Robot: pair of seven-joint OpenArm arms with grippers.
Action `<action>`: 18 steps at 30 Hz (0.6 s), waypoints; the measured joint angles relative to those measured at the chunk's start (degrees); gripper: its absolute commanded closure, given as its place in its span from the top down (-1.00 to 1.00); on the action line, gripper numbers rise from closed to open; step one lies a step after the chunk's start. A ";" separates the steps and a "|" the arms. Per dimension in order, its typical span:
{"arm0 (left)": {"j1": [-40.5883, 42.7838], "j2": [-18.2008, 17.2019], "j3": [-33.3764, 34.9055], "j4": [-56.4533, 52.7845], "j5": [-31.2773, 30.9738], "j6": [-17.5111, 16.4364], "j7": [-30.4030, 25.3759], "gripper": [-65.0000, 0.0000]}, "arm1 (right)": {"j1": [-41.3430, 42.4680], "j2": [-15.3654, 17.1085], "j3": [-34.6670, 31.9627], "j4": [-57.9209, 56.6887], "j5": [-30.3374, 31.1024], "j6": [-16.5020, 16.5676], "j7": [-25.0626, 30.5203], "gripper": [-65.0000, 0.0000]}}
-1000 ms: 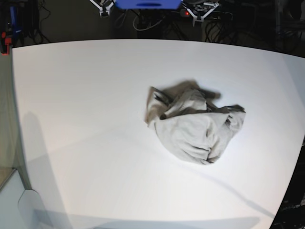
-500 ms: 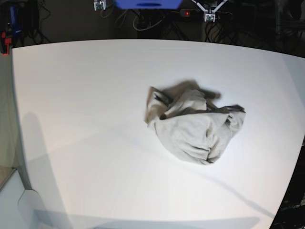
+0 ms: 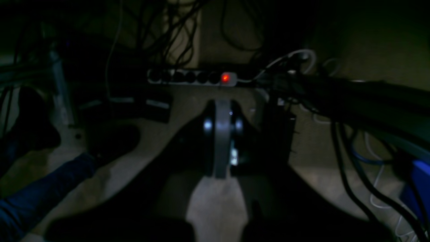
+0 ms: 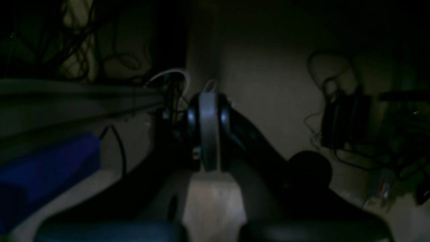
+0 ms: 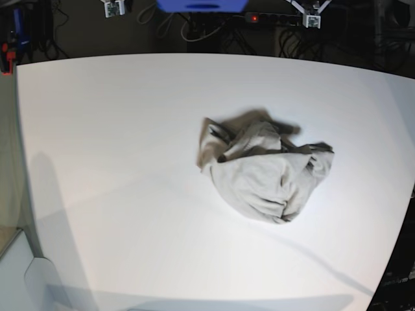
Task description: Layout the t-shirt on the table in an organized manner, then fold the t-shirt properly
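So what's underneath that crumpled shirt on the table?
Only the white table shows around the crumpled t-shirt. Its folds expose some darker inner fabric, but whatever lies beneath the heap is covered, so I cannot tell.

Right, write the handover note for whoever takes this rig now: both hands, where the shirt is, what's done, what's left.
Left hand: shut, empty, back beyond the table's far edge, over the floor cables.
Right hand: shut, empty, likewise off the table at the far edge.
T-shirt: crumpled in a heap right of centre on the table in the base view, darker inner side showing along its far edge. Neither hand touches it.
Done: nothing yet; the shirt is neither spread nor folded.
Left: bring both hands in, open them, pull the shirt out flat, then fold it.
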 measured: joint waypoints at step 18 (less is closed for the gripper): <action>15.98 1.66 -11.17 32.26 0.11 -0.04 0.68 -0.99 | -4.33 1.70 -3.41 24.83 0.33 0.02 -0.46 -0.99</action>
